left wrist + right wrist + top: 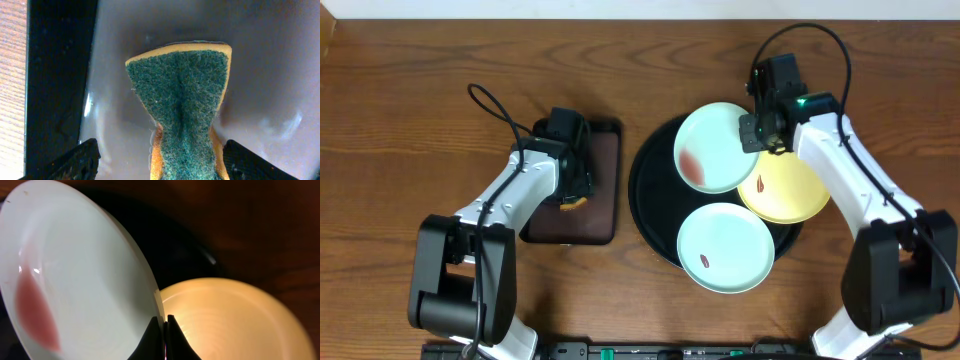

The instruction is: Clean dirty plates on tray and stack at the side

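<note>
The black tray [648, 190] holds two plates, and a third is held in the air above it. The upper mint plate [712, 148] has a reddish-brown smear and is tilted, with its right rim raised. My right gripper [761, 131] is shut on that rim; in the right wrist view the fingers [163, 321] pinch the edge of the mint plate [85, 280], beside the yellow plate [235, 322]. The yellow plate [788, 190] and the lower mint plate [725, 248] lie flat. My left gripper [570, 186] is open, its fingers [160, 146] on either side of a green-and-yellow sponge [181, 95].
The sponge [572, 203] lies on a dark-brown rectangular tray [605, 180] left of the black tray. The black tray's rim [200, 250] shows behind the plates. Cables trail from both arms over the wooden table [410, 90].
</note>
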